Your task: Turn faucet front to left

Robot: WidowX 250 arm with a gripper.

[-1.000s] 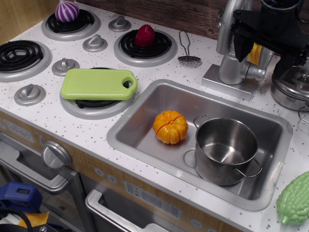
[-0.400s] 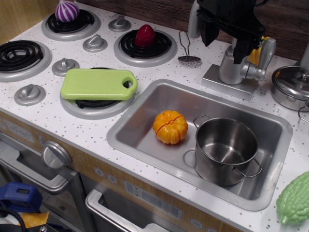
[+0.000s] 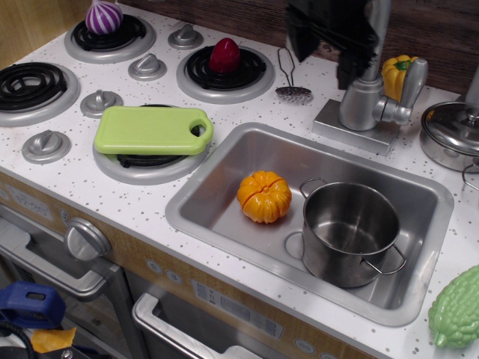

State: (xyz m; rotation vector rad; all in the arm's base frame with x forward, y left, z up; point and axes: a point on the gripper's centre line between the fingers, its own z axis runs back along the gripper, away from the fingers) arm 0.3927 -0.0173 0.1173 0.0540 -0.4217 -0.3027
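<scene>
The silver-grey faucet [image 3: 364, 97] stands on its square base plate [image 3: 352, 129] behind the sink, with its side lever [image 3: 409, 84] pointing up to the right. Its neck rises out of the top of the view. The spout end is hidden behind my gripper. My black gripper [image 3: 326, 46] hangs blurred at the top, just left of the faucet's neck and above the counter. I cannot tell how its jaws stand or whether it touches the spout.
The steel sink [image 3: 224, 179] holds an orange pumpkin [image 3: 264, 197] and a two-handled steel pot [image 3: 350, 232]. A yellow pepper [image 3: 395, 71] sits behind the faucet and a lidded pot [image 3: 453, 133] to its right. A green cutting board [image 3: 153, 130], a masher [image 3: 292, 82] and a green gourd [image 3: 456, 308] lie around.
My gripper has moved left across the top, from right of the faucet to left of its neck. The spout swung left with it and is now hidden behind the gripper.
</scene>
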